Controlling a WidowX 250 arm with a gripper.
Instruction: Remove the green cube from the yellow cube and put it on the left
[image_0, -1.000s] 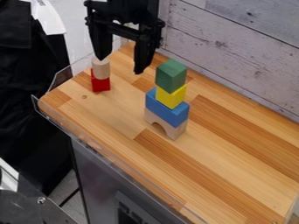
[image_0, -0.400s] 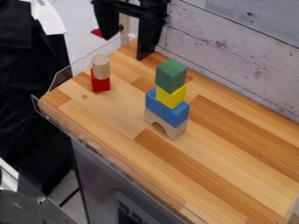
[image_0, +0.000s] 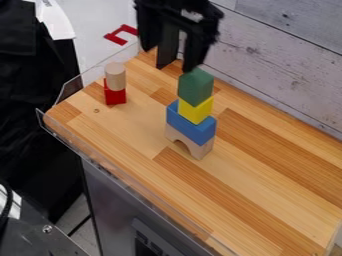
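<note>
fingers (image_0: 194, 52) moved nearer green cube (image_0: 195, 89) | parted | cube atop yellow cube (image_0: 194, 111)

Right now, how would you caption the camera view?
Black gripper above a tower: green cube, yellow cube, blue block, wooden arch.

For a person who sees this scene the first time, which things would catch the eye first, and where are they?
Probably the stack near the middle of the wooden table: a green cube on a yellow cube, over a blue block and a pale arch. In the picture, the black gripper hangs open above the green cube. Toward the upper left, a pale cylinder stands on a red block.
</note>
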